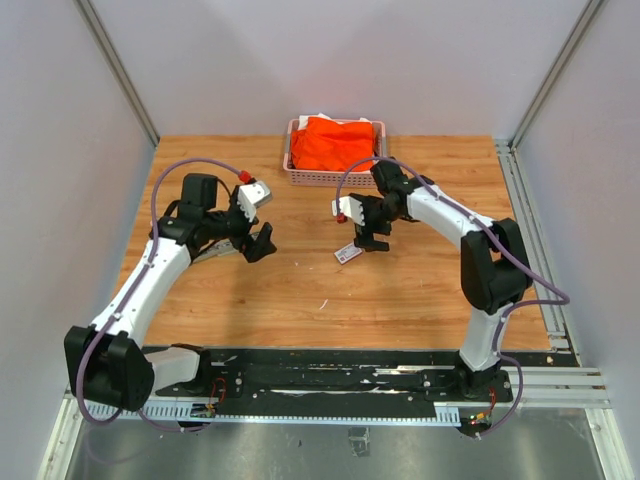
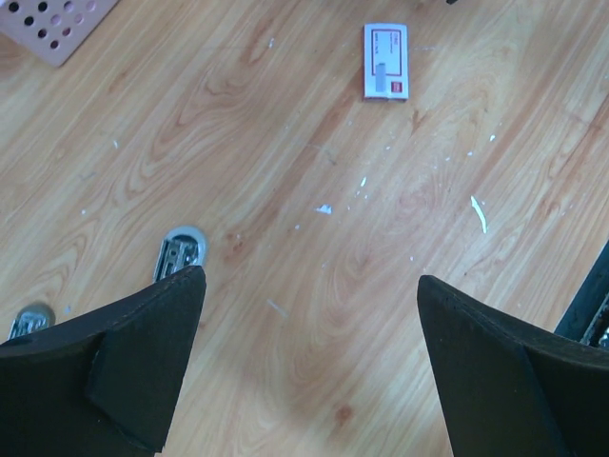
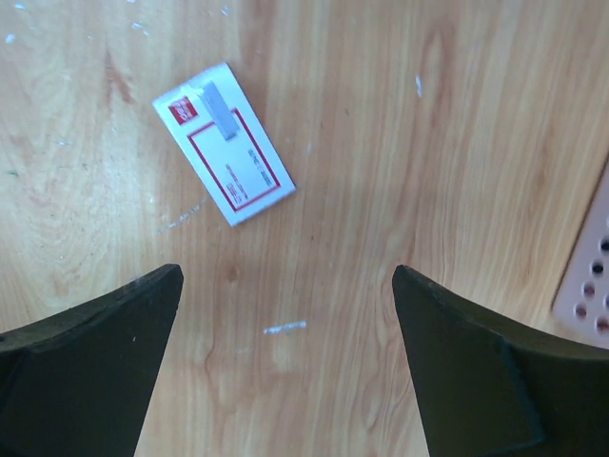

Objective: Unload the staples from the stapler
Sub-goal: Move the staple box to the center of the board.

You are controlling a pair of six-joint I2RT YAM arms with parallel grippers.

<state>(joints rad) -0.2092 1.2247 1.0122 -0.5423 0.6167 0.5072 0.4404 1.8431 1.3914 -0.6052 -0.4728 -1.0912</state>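
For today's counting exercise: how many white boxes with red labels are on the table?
1. The box lies flat on the table by the right gripper. The cloth in the basket could hide more.

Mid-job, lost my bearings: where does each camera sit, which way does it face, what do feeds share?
Top external: above and behind the robot, looking down across the table; both arms show, left gripper and right gripper open.
Left wrist: on the left arm, aimed down at the wood; its two black fingers fill the lower corners.
Right wrist: on the right arm, aimed down; its fingers likewise.
Shared: the white box with the red label shows in all three; both wrist views catch a bit of the pink basket.
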